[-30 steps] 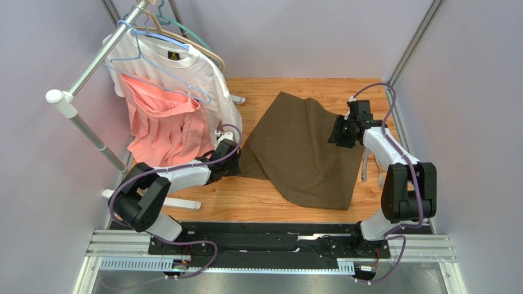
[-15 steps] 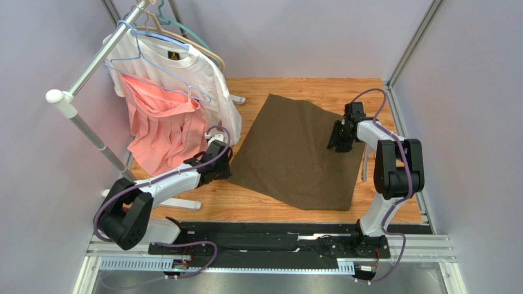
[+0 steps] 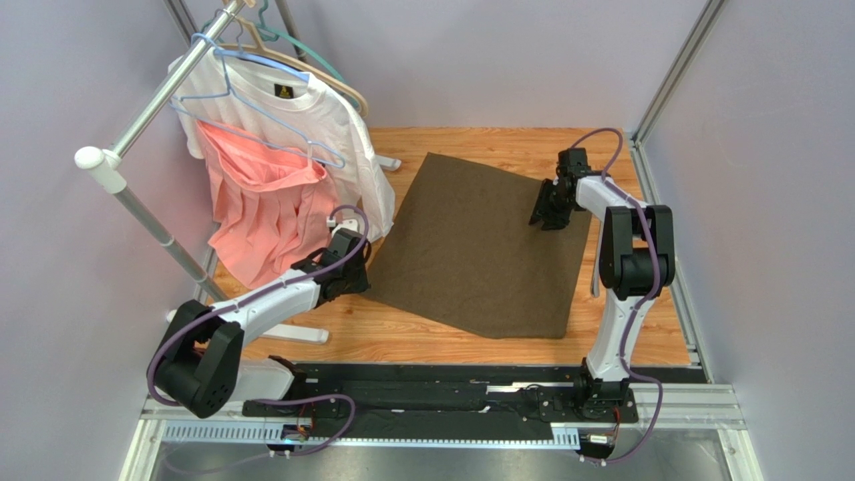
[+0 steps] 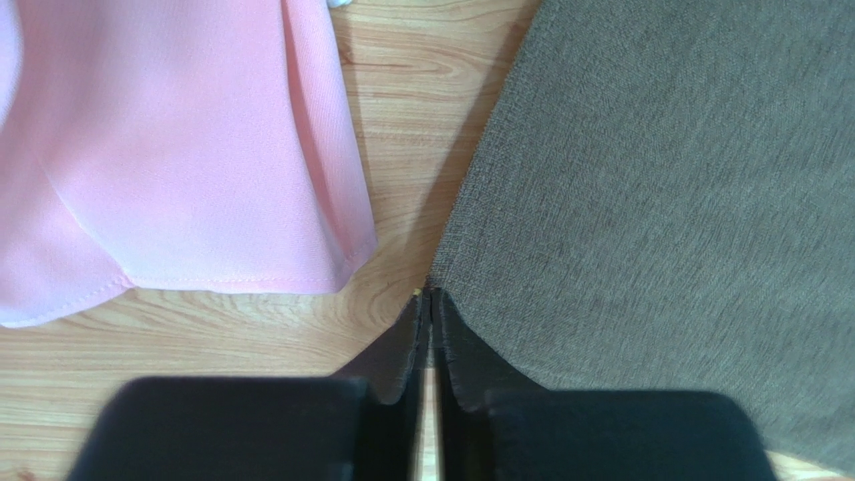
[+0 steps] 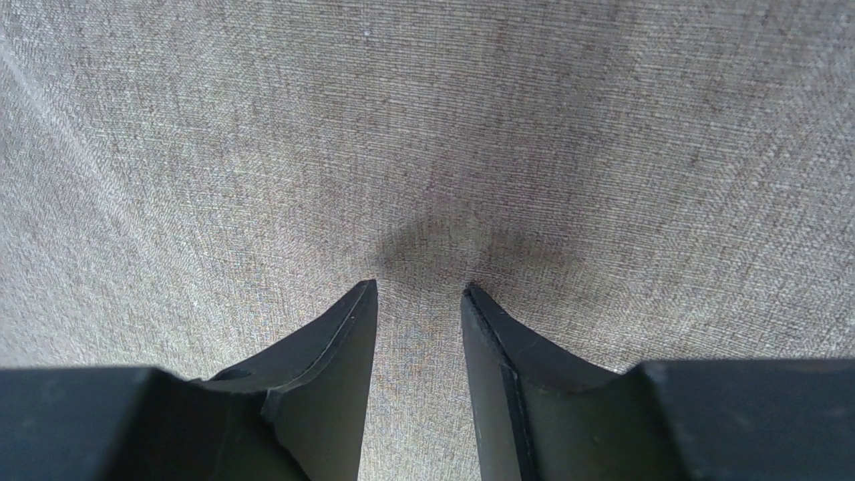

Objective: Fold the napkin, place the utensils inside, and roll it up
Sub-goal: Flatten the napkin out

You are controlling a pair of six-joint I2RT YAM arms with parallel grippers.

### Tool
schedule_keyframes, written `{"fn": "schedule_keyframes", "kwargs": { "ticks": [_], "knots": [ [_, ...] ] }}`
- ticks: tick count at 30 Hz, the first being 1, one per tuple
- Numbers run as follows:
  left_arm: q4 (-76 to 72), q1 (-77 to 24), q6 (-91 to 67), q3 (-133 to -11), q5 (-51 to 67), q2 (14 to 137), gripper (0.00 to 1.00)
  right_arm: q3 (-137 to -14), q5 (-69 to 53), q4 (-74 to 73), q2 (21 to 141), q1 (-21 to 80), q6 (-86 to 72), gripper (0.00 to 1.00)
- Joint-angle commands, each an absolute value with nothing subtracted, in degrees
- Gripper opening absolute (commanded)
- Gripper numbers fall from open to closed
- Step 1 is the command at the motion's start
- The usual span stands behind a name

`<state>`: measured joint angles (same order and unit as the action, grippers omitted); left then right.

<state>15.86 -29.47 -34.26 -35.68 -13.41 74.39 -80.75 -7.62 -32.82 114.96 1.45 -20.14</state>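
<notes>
At the middle of the table (image 3: pixel 401 326), the dark olive-brown napkin (image 3: pixel 477 246) lies spread flat, one corner pointing left toward the hanging pink garment (image 4: pixel 151 150). The left end effector (image 4: pixel 432 306) sits at that corner with its jaws all but closed; whether any cloth is pinched cannot be told. The right end effector (image 5: pixel 418 296) stands half open over the napkin's far right part, tips at the weave, holding nothing. Spreading looks finished, so the fold seems next: it calls for gripping both corners of one edge and carrying them across.

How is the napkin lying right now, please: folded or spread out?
Spread out: the napkin lies flat on the table as one four-cornered sheet, no fold showing.
</notes>
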Motion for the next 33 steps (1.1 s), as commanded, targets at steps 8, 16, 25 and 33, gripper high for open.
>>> {"fn": "schedule_keyframes", "kwargs": {
  "ticks": [8,16,25,33],
  "knots": [
    [19.7,-32.4,-25.8,-44.0,-14.9,68.6,0.65,-78.9,-7.7,-35.0,100.8,3.8,-21.7,0.45],
    [0.7,-48.6,-18.0,-43.0,-3.1,70.1,0.70,-59.5,4.3,-39.9,74.6,2.5,-25.2,0.52],
    [-18.2,-65.2,-5.2,-55.6,15.3,92.6,0.68,-60.5,1.1,-44.4,67.0,-5.7,-25.0,0.54],
    [-18.4,-70.4,1.7,-63.4,24.0,104.2,0.68,-60.2,-2.5,-44.5,64.3,-6.9,-24.5,0.54]
  ]
}}
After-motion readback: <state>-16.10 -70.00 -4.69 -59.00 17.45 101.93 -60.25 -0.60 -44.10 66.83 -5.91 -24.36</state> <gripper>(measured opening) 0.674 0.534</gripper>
